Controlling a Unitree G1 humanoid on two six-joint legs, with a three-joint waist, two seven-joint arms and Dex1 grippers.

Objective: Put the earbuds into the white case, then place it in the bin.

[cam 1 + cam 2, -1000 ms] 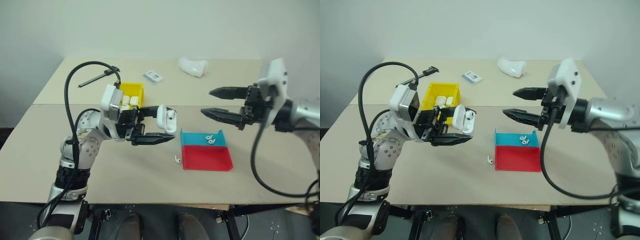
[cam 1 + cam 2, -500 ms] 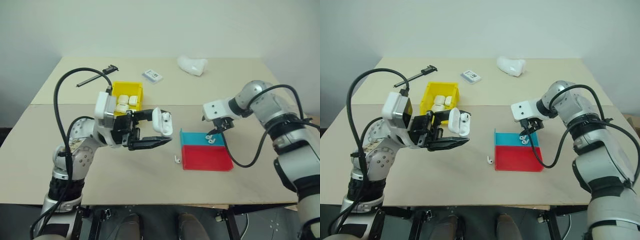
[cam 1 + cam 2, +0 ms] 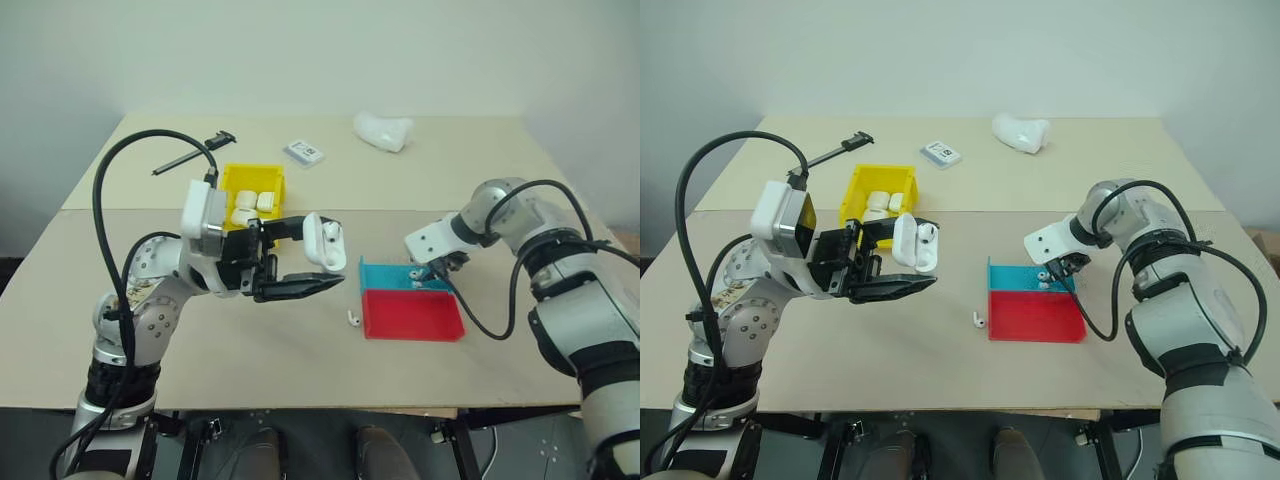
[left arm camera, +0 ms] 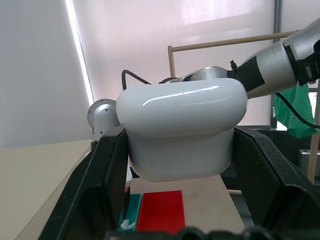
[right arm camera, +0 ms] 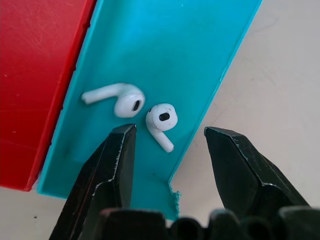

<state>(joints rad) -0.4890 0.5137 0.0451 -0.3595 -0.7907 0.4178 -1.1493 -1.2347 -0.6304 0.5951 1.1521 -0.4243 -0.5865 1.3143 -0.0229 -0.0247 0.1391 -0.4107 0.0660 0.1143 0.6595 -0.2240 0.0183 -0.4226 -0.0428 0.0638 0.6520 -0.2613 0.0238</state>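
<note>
- The table (image 3: 200, 340) is a pale beige top, and everything in play sits on its middle band.
- The bin (image 3: 252, 180) is bright yellow with upright walls; it stands behind the left arm and already holds several small white items.
- The teal tray (image 5: 190, 55) and the red tray (image 3: 412, 316) sit edge to edge, right of centre.
- The white case (image 3: 324, 240) is held above the table, pinched between the fingers of the left gripper (image 3: 305, 255). Its lid stands open and one earbud appears seated inside. The shell is stiff and glossy, so it will likely be slippery — a squeeze across its narrow sides, as here, looks the safest hold.
- The right gripper (image 5: 170, 150) points down over the teal tray, its fingers spread either side of one bud without touching it.
- The earbuds (image 5: 161, 119) are tiny, glossy and white with short stems; two lie close together in the teal tray.
- A loose earbud (image 3: 353, 319) rests on the table just beside the red tray. Such light, rounded buds will probably skid under a clumsy pinch — closing across the bulb and stem seems wisest.
</note>
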